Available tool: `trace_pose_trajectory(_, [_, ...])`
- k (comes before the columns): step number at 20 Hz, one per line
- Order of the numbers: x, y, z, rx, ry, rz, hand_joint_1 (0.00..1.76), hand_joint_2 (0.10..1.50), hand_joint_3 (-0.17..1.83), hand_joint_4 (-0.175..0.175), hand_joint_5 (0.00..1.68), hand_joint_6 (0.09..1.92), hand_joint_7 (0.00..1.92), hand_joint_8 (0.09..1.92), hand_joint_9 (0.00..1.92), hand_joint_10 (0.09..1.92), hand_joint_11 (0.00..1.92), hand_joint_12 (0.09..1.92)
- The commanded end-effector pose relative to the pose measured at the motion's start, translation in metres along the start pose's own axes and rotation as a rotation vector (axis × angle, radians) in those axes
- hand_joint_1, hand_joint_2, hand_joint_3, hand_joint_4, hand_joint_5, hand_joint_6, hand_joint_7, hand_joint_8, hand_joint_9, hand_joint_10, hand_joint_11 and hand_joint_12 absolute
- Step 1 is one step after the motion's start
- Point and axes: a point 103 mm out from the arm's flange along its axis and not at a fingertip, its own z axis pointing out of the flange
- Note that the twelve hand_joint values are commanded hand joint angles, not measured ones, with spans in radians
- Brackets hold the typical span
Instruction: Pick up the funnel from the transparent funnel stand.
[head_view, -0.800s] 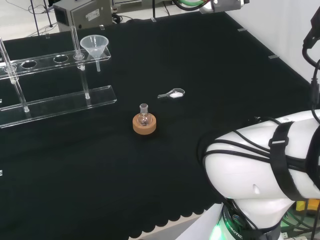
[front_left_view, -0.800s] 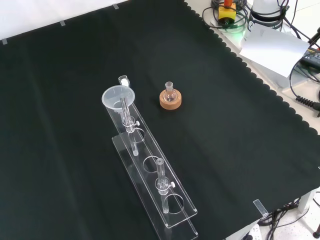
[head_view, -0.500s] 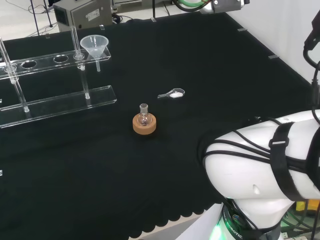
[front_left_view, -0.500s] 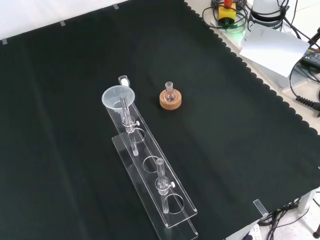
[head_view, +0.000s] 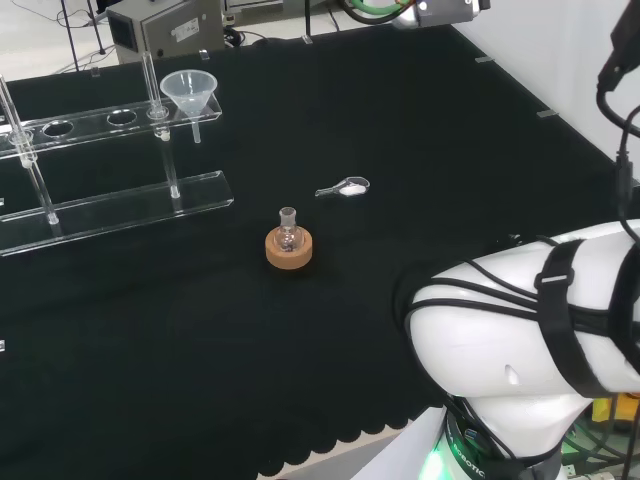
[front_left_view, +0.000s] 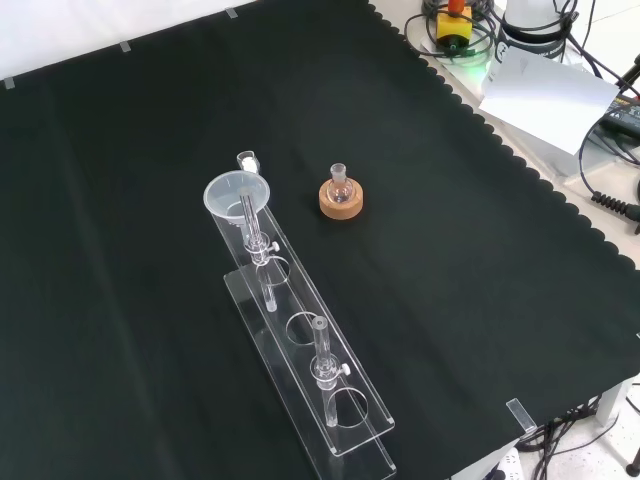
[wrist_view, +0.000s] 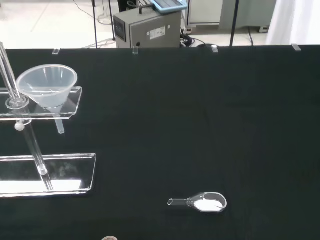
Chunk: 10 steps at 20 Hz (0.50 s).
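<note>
Whether the hand is open or closed cannot be told from these views, so places are given from the wrist camera that rides with it. Ahead of that camera the funnel (wrist_view: 47, 85) sits upright in the end hole of the transparent funnel stand (wrist_view: 47, 172), its spout hanging below the upper shelf and its bowl just beside one of the stand's clear posts. A small scoop (wrist_view: 200, 203) holding white powder lies nearer to the camera than the funnel and well apart from the stand, with bare black cloth (wrist_view: 210, 110) between them. The head view adds what the wrist view cuts off: a small flask (head_view: 289, 219) standing in a cork ring (head_view: 289, 250), set between the stand and the arm's big white link (head_view: 520, 330) (which bulks at that view's lower right). The front view shows the stand's whole length, with further holes along its shelf and a second post, and the funnel at its far end. The cloth's scalloped edge runs down the right of the front view, with cables and a sheet of paper (front_left_view: 545, 92) beyond it. Open cloth lies on every side of the funnel's end of the stand, and a grey box (wrist_view: 145, 30) stands past the cloth's far edge.
</note>
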Motion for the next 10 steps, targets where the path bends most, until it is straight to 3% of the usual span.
trace_pose_trajectory(1, [0.003, 0.03, 0.016, 0.008, 0.018, 0.032, 0.02, 1.27, 0.31, -0.002, 0.29, 0.09, 0.05, 0.53, 0.2, 0.63, 0.05, 1.36])
trace_pose_trajectory(6, [0.004, 0.063, 0.035, 0.044, 0.008, 0.028, 0.02, 1.27, 0.3, -0.002, 0.29, 0.09, 0.05, 0.53, 0.2, 0.63, 0.05, 1.36])
trace_pose_trajectory(10, [0.005, 0.107, 0.053, 0.062, 0.0, 0.004, 0.04, 1.26, 0.29, -0.003, 0.29, 0.09, 0.05, 0.53, 0.2, 0.63, 0.05, 1.36])
